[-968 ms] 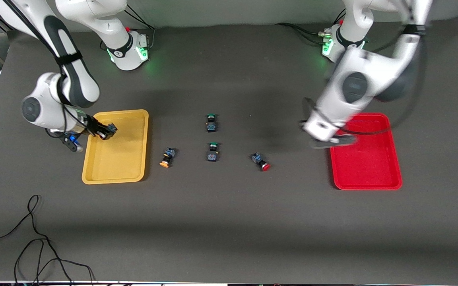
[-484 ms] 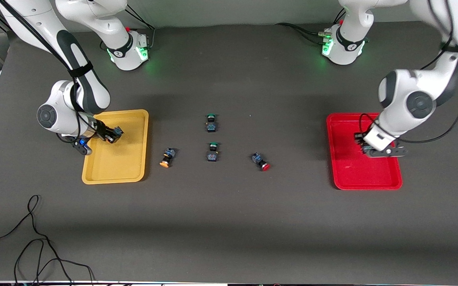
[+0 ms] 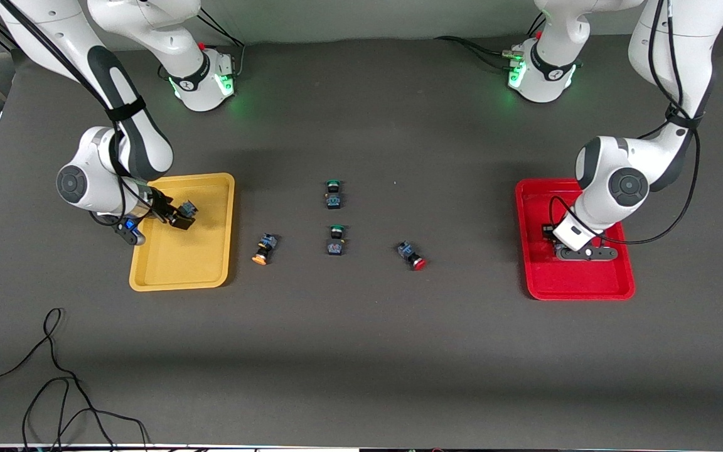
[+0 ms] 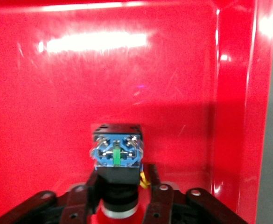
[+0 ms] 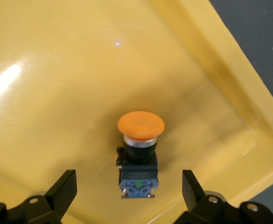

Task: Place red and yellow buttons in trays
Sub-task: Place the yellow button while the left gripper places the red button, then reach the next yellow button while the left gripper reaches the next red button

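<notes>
Right claw [image 3: 177,216] spread wide over yellow tray [image 3: 179,267], a glossy moulded plastic w/ rounded corners and raised rim, mid-height in frame at right arm's end. Orange-capped button [image 5: 138,154] lies on its side on the tray floor between the claw fingers [image 5: 64,189], touching neither: smooth domed mushroom cap, black collar, boxy blue-black body. Left claw [image 3: 551,233] low over red tray [image 3: 581,284], same shape and gloss, pinching held button [image 4: 117,156] by the collar, blue terminal block w/ metal screws facing the cam; cap hidden. On matte dark-grey counter [image 3: 361,351], mid-frame: loose orange button [image 3: 262,249], red-capped button [image 3: 412,255], two green-capped switches [image 3: 333,194] [image 3: 336,240], all apart.
</notes>
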You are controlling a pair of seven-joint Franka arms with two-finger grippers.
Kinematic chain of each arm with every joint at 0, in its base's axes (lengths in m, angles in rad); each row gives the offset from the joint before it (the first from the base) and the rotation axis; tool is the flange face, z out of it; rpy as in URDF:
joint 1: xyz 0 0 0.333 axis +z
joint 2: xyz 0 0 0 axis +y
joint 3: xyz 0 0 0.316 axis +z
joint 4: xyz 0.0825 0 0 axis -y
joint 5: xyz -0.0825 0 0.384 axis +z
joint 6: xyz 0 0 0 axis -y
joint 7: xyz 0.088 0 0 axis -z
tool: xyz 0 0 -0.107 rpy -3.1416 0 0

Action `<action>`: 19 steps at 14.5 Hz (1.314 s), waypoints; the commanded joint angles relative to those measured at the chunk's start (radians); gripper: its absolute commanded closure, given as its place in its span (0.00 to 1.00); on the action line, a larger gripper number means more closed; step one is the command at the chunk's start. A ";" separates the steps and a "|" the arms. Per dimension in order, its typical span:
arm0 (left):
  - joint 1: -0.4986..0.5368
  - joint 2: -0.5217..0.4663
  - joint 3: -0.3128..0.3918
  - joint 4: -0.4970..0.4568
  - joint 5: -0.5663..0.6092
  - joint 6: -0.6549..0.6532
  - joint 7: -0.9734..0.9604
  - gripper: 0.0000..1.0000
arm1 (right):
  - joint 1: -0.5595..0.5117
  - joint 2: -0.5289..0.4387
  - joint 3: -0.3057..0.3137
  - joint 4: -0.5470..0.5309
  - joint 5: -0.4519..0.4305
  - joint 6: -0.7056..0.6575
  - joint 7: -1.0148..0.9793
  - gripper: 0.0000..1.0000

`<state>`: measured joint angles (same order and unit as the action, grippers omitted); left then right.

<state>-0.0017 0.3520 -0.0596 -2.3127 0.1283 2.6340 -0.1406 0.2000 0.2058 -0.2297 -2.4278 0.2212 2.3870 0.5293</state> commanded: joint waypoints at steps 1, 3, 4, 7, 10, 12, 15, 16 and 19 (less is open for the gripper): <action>-0.004 -0.085 0.003 0.028 0.025 -0.130 0.001 0.00 | 0.006 -0.116 -0.002 0.009 0.023 -0.072 -0.015 0.00; -0.007 -0.175 0.000 0.091 0.025 -0.334 0.016 0.00 | 0.006 -0.178 0.000 0.030 0.003 -0.083 -0.014 0.00; -0.012 -0.212 -0.003 0.133 0.025 -0.429 0.027 0.00 | 0.006 -0.192 0.000 0.067 -0.009 -0.121 -0.009 0.00; -0.026 -0.249 -0.015 0.235 0.010 -0.601 0.033 0.00 | 0.006 -0.172 0.001 0.287 -0.010 -0.319 0.000 0.00; -0.075 -0.226 -0.028 0.263 -0.080 -0.574 -0.029 0.00 | 0.007 -0.145 0.024 0.433 -0.008 -0.422 0.067 0.00; -0.165 -0.179 -0.026 0.332 -0.122 -0.568 -0.178 0.00 | 0.007 -0.117 0.065 0.479 -0.010 -0.428 0.135 0.00; -0.331 -0.056 -0.026 0.478 -0.121 -0.565 -0.460 0.00 | 0.007 -0.059 0.139 0.532 -0.010 -0.421 0.243 0.00; -0.371 -0.023 -0.026 0.521 -0.122 -0.565 -0.520 0.00 | 0.007 -0.036 0.154 0.555 -0.011 -0.419 0.271 0.00; -0.483 0.112 -0.026 0.660 -0.119 -0.536 -0.773 0.00 | 0.009 0.023 0.174 0.590 -0.010 -0.401 0.281 0.00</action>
<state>-0.4226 0.3540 -0.1050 -1.7804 0.0101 2.0961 -0.7679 0.2092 0.1732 -0.0598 -1.8953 0.2186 1.9847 0.7836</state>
